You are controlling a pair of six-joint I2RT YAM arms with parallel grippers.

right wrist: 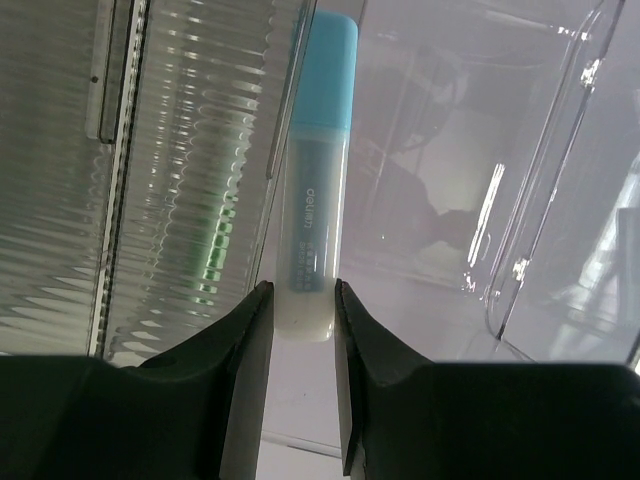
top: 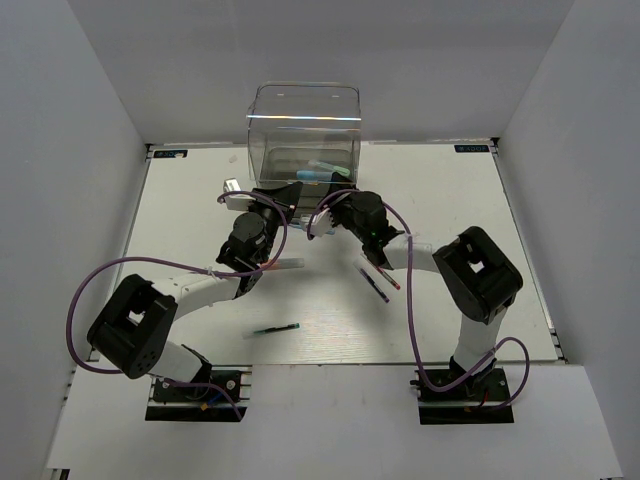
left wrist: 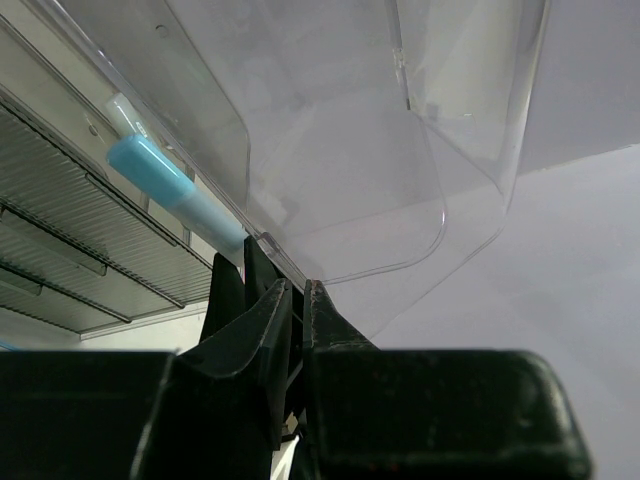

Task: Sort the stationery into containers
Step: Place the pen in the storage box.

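The clear drawer unit [top: 305, 120] stands at the table's far centre with an upper drawer [left wrist: 350, 150] pulled out toward me. A light blue marker [right wrist: 318, 150] lies lengthwise in that drawer; it also shows in the top view [top: 320, 172] and the left wrist view [left wrist: 160, 178]. My right gripper [right wrist: 303, 300] is closed around the marker's white end, at the drawer's right front [top: 336, 193]. My left gripper [left wrist: 297, 288] is shut on the drawer's thin clear rim, at its left front [top: 283, 192]. A dark green pen [top: 277, 329], a red pen [top: 386, 272] and a dark purple pen [top: 373, 283] lie on the table.
A pale thin stick [top: 288, 264] lies beside the left arm. Ribbed drawer fronts [right wrist: 190, 170] rise close to the left of the right gripper. White walls enclose the table on three sides. Purple cables loop around both arms.
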